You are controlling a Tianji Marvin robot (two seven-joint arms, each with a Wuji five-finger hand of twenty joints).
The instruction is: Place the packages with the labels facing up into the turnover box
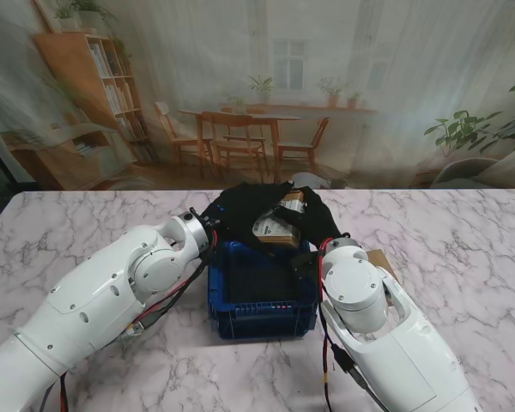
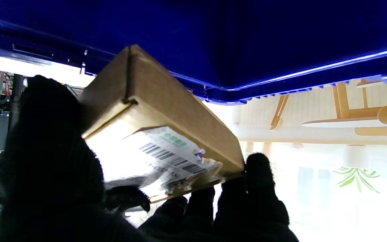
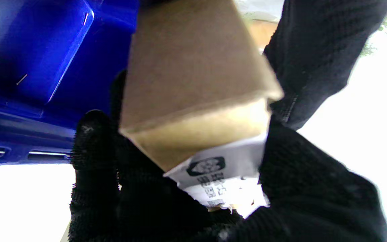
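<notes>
Cardboard package (image 1: 279, 225) held in the air over the far rim of the blue turnover box (image 1: 262, 296), which sits mid-counter (image 1: 463, 249) toward the near edge. Left robot hand (image 1: 240, 209) and right robot hand (image 1: 313, 219), both black-gloved, clamp the package between them from opposite sides. White shipping label (image 2: 166, 153) faces upward (barcode visible, text unreadable). A second brown package (image 1: 380, 260) lies on the counter beside the right arm.
</notes>
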